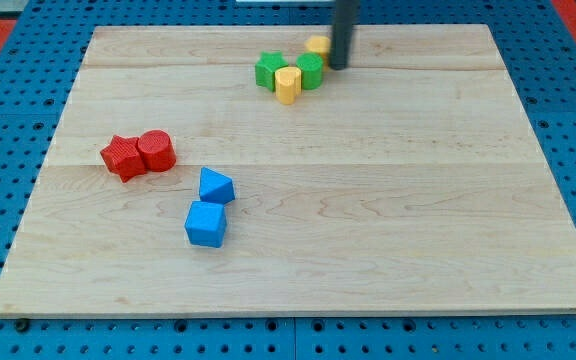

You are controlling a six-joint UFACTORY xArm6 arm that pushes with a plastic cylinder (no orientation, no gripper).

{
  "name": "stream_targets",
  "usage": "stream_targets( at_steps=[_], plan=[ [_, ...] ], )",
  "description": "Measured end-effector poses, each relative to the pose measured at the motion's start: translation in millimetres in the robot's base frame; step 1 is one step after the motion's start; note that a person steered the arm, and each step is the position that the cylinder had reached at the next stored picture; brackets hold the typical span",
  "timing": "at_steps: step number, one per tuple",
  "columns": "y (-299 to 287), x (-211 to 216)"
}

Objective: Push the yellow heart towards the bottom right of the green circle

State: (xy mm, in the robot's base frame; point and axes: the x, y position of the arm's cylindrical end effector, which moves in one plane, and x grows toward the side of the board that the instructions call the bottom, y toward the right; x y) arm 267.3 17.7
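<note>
Tip (339, 66) sits at upper centre, just right of green circle (310, 71); no fingers on this rig, only a rod. Yellow heart (287, 85) touches the circle's lower left. Best approach: circle round, push the heart rightward from its left, avoiding green star (268, 71).

Probably a robotics lab, wooden board (388, 240) on blue perforated bench (8, 150), coloured test blocks

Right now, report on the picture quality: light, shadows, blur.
Camera view: light is even and soft on the wooden board, no glare; blocks such as the blue cube cast only faint short shadows; my tip and rod look slightly blurred beside the green circle; block edges are soft.
</note>
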Motion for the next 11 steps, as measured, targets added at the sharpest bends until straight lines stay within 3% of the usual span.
stream_targets(
  at_steps=[1,2,3,5,6,7,11],
  plan=[
    [-52.0,25.0],
    [2.6,42.1],
    [22.1,61.4],
    [-108.5,52.4],
    [-114.2,23.6],
    [-99.1,48.9],
    [-69.0,36.0]
  ],
)
